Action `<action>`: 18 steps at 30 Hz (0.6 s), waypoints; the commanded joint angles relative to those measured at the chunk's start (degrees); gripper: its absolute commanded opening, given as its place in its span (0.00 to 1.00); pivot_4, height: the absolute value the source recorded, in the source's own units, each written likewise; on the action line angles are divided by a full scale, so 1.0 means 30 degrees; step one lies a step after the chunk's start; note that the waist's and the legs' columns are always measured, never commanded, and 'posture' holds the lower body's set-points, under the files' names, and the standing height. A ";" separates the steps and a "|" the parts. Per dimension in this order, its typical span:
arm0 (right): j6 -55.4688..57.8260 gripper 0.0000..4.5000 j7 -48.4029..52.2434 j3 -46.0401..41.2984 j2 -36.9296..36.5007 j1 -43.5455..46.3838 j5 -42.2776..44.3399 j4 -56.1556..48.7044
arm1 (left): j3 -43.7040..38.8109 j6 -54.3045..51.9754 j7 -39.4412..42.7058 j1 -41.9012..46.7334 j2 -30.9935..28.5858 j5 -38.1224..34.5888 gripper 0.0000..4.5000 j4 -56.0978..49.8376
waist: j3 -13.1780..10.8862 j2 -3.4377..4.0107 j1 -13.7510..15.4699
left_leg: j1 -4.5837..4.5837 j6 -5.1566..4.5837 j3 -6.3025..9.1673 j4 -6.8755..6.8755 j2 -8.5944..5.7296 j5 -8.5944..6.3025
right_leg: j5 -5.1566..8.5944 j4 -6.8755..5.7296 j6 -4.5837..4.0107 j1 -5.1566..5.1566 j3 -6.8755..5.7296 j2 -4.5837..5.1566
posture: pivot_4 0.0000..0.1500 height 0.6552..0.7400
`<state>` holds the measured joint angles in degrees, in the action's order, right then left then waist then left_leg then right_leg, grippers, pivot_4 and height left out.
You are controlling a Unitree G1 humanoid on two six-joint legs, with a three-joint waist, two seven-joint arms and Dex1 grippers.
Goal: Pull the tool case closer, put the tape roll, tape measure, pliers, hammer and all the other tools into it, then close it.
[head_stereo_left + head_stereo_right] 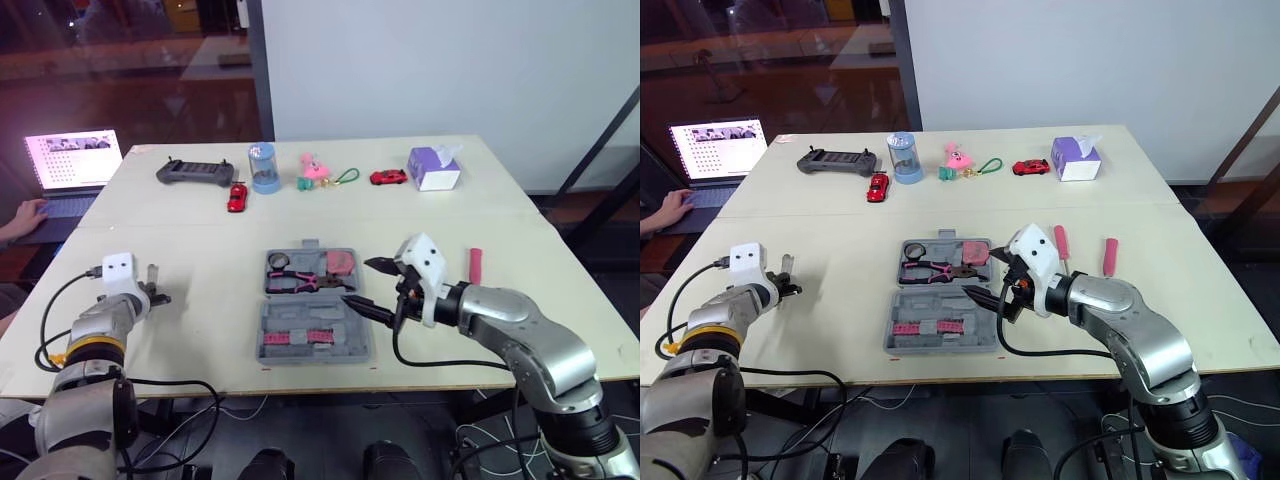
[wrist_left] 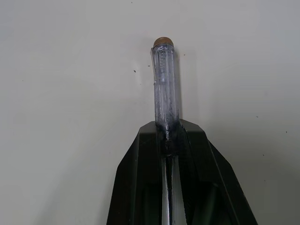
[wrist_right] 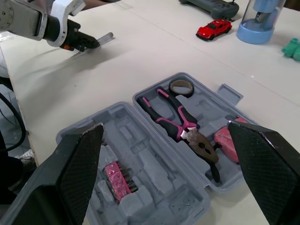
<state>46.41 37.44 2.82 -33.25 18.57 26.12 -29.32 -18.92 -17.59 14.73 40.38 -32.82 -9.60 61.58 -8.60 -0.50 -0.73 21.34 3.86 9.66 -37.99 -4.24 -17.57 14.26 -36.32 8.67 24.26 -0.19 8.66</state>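
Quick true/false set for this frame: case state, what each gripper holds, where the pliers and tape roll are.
1. The case is open. True.
2. The left gripper is empty. False: it is shut on a clear screwdriver.
3. The pliers lie in the case. True.
4. The right gripper holds a pink screwdriver. False: it is open and empty at the case's right side; a pink screwdriver lies on the table.
5. The tape roll lies outside the case. False: it sits in the case beside the pliers.
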 commanded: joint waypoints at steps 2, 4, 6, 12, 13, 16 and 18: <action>-0.0123 1.00 -0.0053 -0.0645 -0.0336 0.0049 0.0262 -0.0517 | 0.0428 0.0640 0.0474 -0.0010 -0.0074 0.0300 0.01 0.0276 | 0.0001 0.0001 -0.0001 | -0.0002 0.0002 0.0000 0.0000 0.0000 0.0001 | 0.0000 -0.0005 0.0000 0.0000 0.0001 -0.0001 | 1.00 1.00; -0.0124 1.00 -0.0032 -0.0716 -0.0457 -0.0010 0.0274 -0.0556 | 0.0518 0.0877 0.0977 -0.0169 -0.0027 0.0222 0.01 -0.0417 | 0.0000 0.0001 0.0010 | 0.0001 0.0004 0.0002 0.0000 0.0000 0.0002 | 0.0000 -0.0007 0.0000 0.0000 0.0000 0.0000 | 1.00 1.00; -0.0110 1.00 0.0021 -0.0778 -0.0605 -0.0082 0.0270 -0.0635 | 0.0683 0.0922 0.1614 -0.0469 -0.0033 0.0136 0.01 -0.1402 | 0.0000 0.0000 0.0007 | 0.0007 0.0004 0.0003 -0.0005 -0.0004 0.0002 | 0.0000 -0.0006 0.0000 0.0001 -0.0001 0.0003 | 1.00 1.00; -0.0135 1.00 0.0588 -0.1222 -0.1434 -0.0822 0.0633 -0.0922 | 0.1275 -0.4456 0.3169 -0.6305 -0.0507 -0.1233 0.01 -1.4908 | -0.0003 -0.0003 -0.0248 | 0.0039 0.0004 0.0003 0.0007 0.0005 0.0001 | 0.0000 0.0013 0.0000 0.0041 0.0011 0.0001 | 1.00 1.00; -0.0239 1.00 0.0685 -0.1213 -0.1574 -0.0996 0.0649 -0.0879 | 0.1127 -0.6231 0.3061 -0.7757 -0.0464 -0.1806 0.01 -1.7924 | -0.0003 -0.0003 -0.0313 | 0.0038 0.0003 0.0000 0.0008 0.0009 0.0000 | 0.0000 0.0010 -0.0001 0.0042 0.0023 0.0005 | 1.00 1.00; -0.0487 1.00 0.0712 -0.1134 -0.1671 -0.1356 0.0553 -0.0743 | 0.1154 -0.9939 0.2666 -1.1357 0.0093 -0.3079 0.01 -2.3863 | -0.0005 0.0007 -0.0287 | 0.0031 -0.0005 -0.0001 0.0017 0.0016 -0.0004 | 0.0000 0.0019 -0.0001 0.0041 0.0032 0.0002 | 1.00 1.00; -0.0557 1.00 0.0695 -0.1094 -0.1659 -0.1489 0.0505 -0.0740 | 0.1400 -1.1501 0.2156 -1.2898 0.0870 -0.3637 0.01 -2.6318 | -0.0008 0.0013 -0.0186 | 0.0020 -0.0013 -0.0009 0.0018 0.0015 -0.0009 | 0.0001 0.0020 -0.0002 0.0031 0.0032 0.0000 | 1.00 1.00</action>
<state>45.80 39.34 0.36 -37.78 13.83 27.26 -30.00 -14.81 -47.64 22.48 3.52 -31.34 -18.43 -10.52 -8.62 -0.47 -1.29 21.38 3.77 9.59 -37.94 -4.19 -17.62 14.27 -36.26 8.66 24.34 -0.07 8.66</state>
